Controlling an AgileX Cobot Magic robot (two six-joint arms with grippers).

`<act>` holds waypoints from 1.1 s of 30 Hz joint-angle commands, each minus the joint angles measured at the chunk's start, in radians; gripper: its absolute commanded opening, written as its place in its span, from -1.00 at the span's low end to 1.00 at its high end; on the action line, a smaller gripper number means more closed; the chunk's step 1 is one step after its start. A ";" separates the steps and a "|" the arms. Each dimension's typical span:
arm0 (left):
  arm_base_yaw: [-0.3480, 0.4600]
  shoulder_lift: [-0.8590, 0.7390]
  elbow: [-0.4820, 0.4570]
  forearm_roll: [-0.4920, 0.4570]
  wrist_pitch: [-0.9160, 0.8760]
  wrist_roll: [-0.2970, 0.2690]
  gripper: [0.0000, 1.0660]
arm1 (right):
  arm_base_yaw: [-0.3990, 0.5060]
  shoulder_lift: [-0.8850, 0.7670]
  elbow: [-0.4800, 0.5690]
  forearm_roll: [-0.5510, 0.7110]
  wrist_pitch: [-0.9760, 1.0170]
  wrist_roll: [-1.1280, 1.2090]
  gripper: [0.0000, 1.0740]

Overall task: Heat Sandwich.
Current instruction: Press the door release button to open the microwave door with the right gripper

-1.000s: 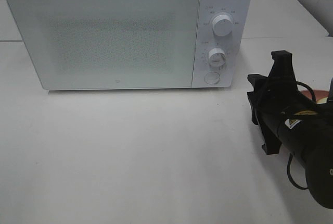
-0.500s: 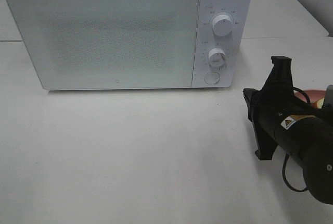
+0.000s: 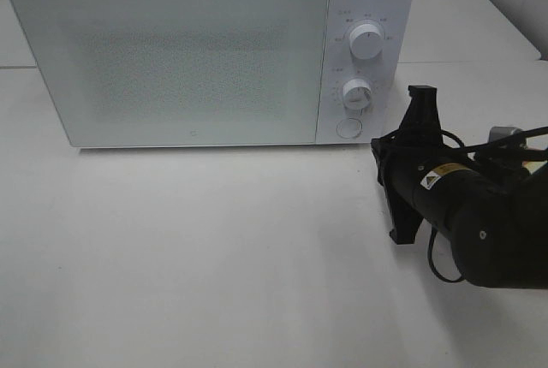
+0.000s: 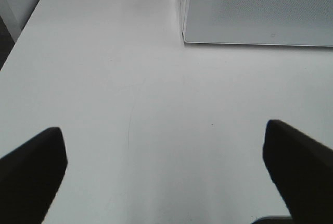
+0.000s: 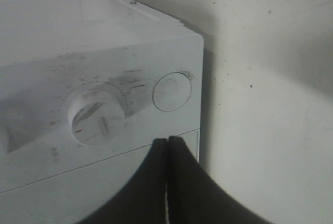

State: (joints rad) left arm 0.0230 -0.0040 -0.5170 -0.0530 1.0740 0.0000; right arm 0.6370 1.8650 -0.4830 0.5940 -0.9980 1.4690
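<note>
Ahead of the right gripper (image 5: pixel 168 146), whose two dark fingers are pressed together with nothing between them, stands a white microwave (image 3: pixel 197 51) with its door (image 3: pixel 171 60) shut. From the right wrist, the closed tips point at the control panel, just short of it; whether they touch it cannot be told. A round button (image 5: pixel 171 91) lies just beyond the tips, and the lower dial (image 5: pixel 99 117) sits beside that button. Printed scale marks ring this dial, but all are too blurred to read. From the high camera, the upper dial (image 3: pixel 366 40) is farther from the tips than the lower dial (image 3: pixel 357 92) and the button (image 3: pixel 348 127). Fine lettering surrounds both dials, and a tiny mark sits low on the door; none is legible. Behind the fingers, the right arm carries a yellow-and-white label (image 3: pixel 437 177) whose text is too small to read. A black cable (image 3: pixel 438 264) loops under the arm.

Seen from the left wrist, the left gripper (image 4: pixel 166 177) is spread wide and holds nothing, its dark fingers (image 4: pixel 31 169) showing at either edge over the bare white table (image 4: pixel 156 104). The microwave's lower front corner (image 4: pixel 184 37) lies well ahead of it.

No view shows the sandwich.
</note>
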 commanded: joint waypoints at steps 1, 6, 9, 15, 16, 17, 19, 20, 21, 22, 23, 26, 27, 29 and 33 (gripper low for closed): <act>0.002 -0.026 0.001 -0.001 -0.008 0.000 0.83 | -0.008 0.015 -0.018 -0.018 0.004 0.000 -1.00; 0.002 -0.026 0.001 -0.001 -0.008 0.000 0.83 | -0.032 0.085 -0.078 -0.054 0.011 0.008 -1.00; 0.002 -0.026 0.001 -0.001 -0.008 0.000 0.83 | -0.062 0.111 -0.107 -0.106 0.025 0.023 -1.00; 0.002 -0.026 0.001 -0.001 -0.008 0.000 0.83 | -0.108 0.152 -0.162 -0.156 0.058 0.023 -1.00; 0.002 -0.026 0.001 -0.001 -0.008 0.000 0.83 | -0.116 0.159 -0.171 -0.170 0.063 0.023 -1.00; 0.002 -0.026 0.001 -0.001 -0.008 0.000 0.83 | -0.124 0.165 -0.182 -0.177 0.062 0.023 -1.00; 0.002 -0.021 0.001 -0.001 -0.008 0.000 0.83 | -0.142 0.185 -0.213 -0.205 0.071 0.026 -1.00; 0.002 -0.021 0.001 -0.001 -0.008 0.000 0.83 | -0.142 0.185 -0.213 -0.205 0.071 0.026 -1.00; 0.002 -0.020 0.001 -0.001 -0.008 0.000 0.83 | -0.148 0.190 -0.221 -0.209 0.079 0.027 -1.00; 0.002 -0.020 0.001 -0.001 -0.008 0.000 0.83 | -0.149 0.197 -0.231 -0.214 0.085 0.027 -1.00; 0.002 -0.020 0.001 -0.001 -0.008 0.000 0.83 | -0.158 0.212 -0.246 -0.225 0.085 0.030 -1.00; 0.002 -0.020 0.001 -0.001 -0.008 0.000 0.83 | -0.159 0.220 -0.259 -0.228 0.093 0.034 -1.00; 0.002 -0.020 0.001 -0.001 -0.008 0.000 0.83 | -0.159 0.222 -0.263 -0.225 0.094 0.034 -1.00; 0.002 -0.020 0.001 -0.001 -0.008 0.000 0.83 | -0.160 0.222 -0.270 -0.220 0.097 0.032 -1.00; 0.002 -0.020 0.001 -0.001 -0.008 0.000 0.83 | -0.195 0.222 -0.291 -0.227 0.120 0.018 -1.00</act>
State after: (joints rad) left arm 0.0230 -0.0040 -0.5170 -0.0530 1.0740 0.0000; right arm 0.4620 2.0900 -0.7570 0.3780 -0.8910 1.4970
